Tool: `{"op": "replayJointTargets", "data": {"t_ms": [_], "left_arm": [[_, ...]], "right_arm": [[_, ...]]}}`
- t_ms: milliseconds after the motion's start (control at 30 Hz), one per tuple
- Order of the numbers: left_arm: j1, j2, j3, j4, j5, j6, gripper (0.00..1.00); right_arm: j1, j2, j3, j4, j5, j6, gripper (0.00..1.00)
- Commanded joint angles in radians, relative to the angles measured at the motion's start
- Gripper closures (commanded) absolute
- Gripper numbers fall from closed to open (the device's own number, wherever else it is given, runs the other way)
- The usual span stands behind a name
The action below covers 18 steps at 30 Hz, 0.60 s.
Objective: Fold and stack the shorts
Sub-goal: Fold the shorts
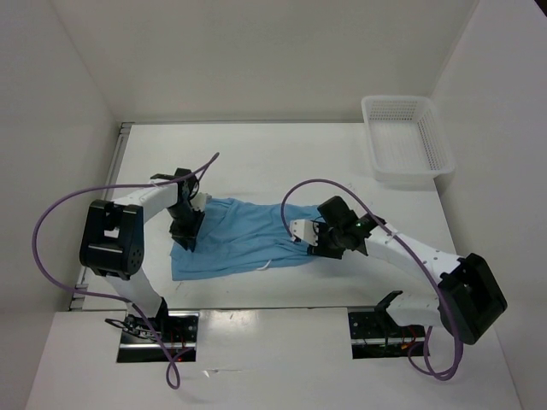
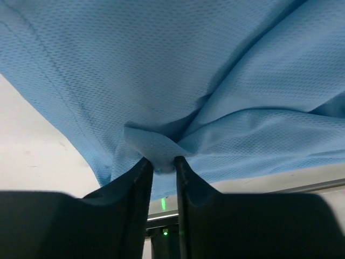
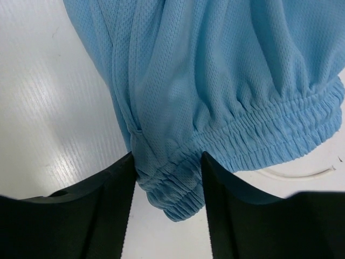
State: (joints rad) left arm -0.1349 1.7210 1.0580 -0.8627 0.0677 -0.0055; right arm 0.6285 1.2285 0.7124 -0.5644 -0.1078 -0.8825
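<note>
Two tools grasp one pair of light blue shorts (image 1: 239, 239), which lies spread on the white counter (image 1: 256, 162) between the two arms.

Top view: the left tool (image 1: 185, 229) meets the garment at its left edge. The right tool (image 1: 309, 243) meets it at its right end. A short piece of the white drawstring (image 1: 265, 266) shows at the near edge of the cloth. A white mesh basket (image 1: 402, 175) stands at the far right corner of the counter, well apart from the shorts.

Left wrist view: the left tool (image 2: 161, 161) is clenched on a small raised fold of the mesh-knit fabric. The two dark fingers (image 2: 141, 178) stand close together with the fold pinched between them. Creases in the cloth run outward from the pinch.

Right wrist view: the right tool (image 3: 167, 162) grasps a bunched part of the elastic waistband (image 3: 269, 129). Its fingers (image 3: 116, 183) stand wider apart, and the gathered cloth fills the gap between them and touches both. A thin loop of drawstring lies on the counter just beside the waistband, at the right of this view.
</note>
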Motion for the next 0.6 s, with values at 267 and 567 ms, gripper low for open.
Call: {"op": "replayJointTargets", "data": {"t_ms": [267, 567], "left_arm": [[-0.005, 0.023, -0.016, -0.021, 0.08, 0.006, 0.98], [-0.005, -0.109, 0.089, -0.032, -0.026, 0.006, 1.0]], "right_arm": [[-0.003, 0.028, 0.03, 0.07, 0.003, 0.011, 0.77], [-0.003, 0.019, 0.07, 0.07, 0.013, 0.031, 0.93]]}}
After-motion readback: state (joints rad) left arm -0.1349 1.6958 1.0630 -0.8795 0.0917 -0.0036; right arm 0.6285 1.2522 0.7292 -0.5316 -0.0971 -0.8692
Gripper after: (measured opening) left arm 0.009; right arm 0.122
